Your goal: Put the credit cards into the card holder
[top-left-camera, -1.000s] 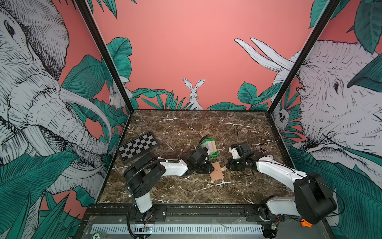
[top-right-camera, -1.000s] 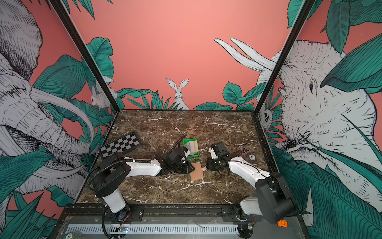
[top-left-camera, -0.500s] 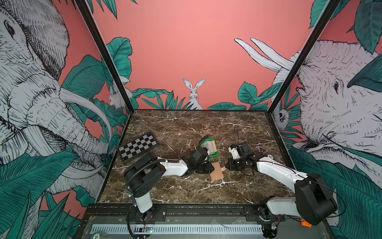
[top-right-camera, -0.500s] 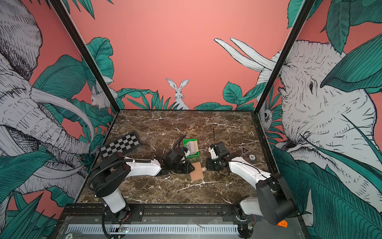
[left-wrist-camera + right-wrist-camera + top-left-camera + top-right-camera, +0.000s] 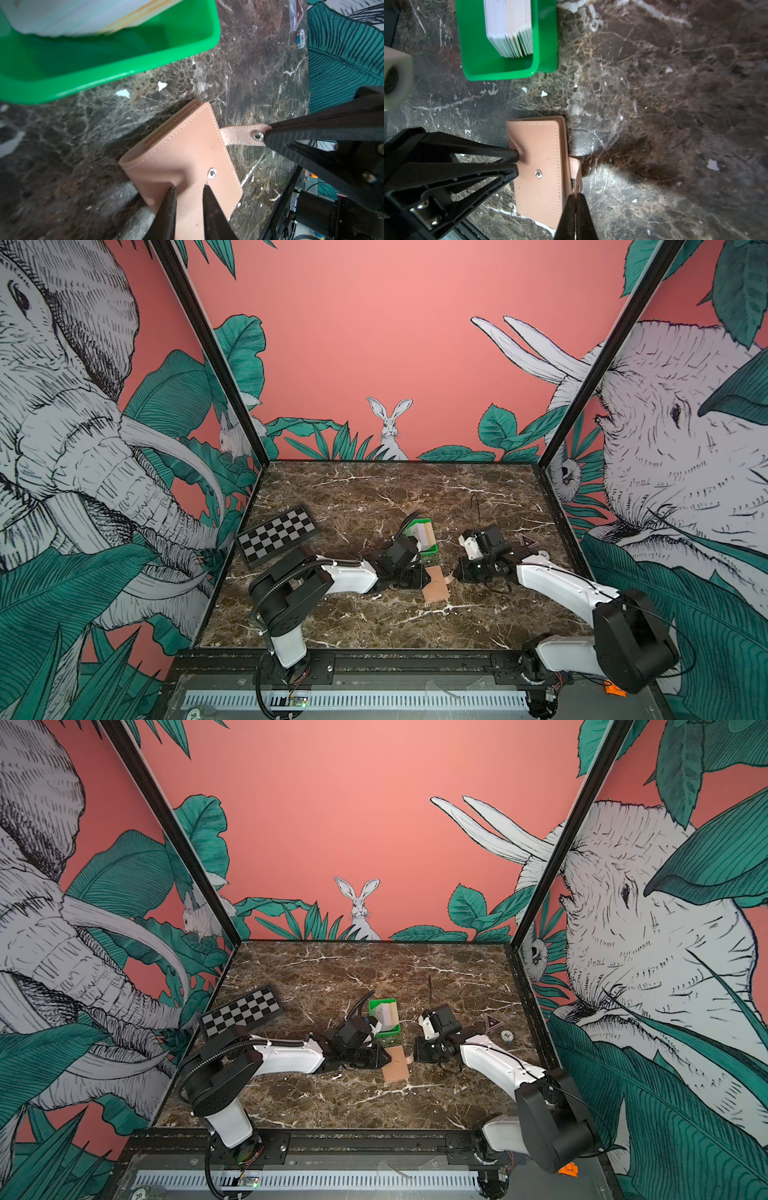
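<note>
The card holder (image 5: 437, 592), a closed tan wallet, lies flat on the marble between my two arms. My left gripper (image 5: 189, 186) is open by a narrow gap, and its fingertips (image 5: 514, 155) press down on the cover beside the snap stud (image 5: 212, 173). My right gripper (image 5: 576, 194) is shut on the end of the unsnapped strap (image 5: 239, 135), which sticks out sideways from the wallet. The credit cards (image 5: 510, 27) stand as an upright whitish stack in a green tray (image 5: 546, 41) just behind the card holder. In both top views the cards (image 5: 388, 1017) show behind the left gripper (image 5: 384, 1057).
A checkerboard plate (image 5: 276, 535) lies at the left edge. A round poker chip (image 5: 505, 1036) and a small triangle tag (image 5: 492, 1021) sit behind the right arm. A thin black cable (image 5: 473, 506) rises behind the right wrist. Walls close three sides.
The right gripper's jaws have closed fully on the strap. Both arms and the card holder otherwise stay where they were.
</note>
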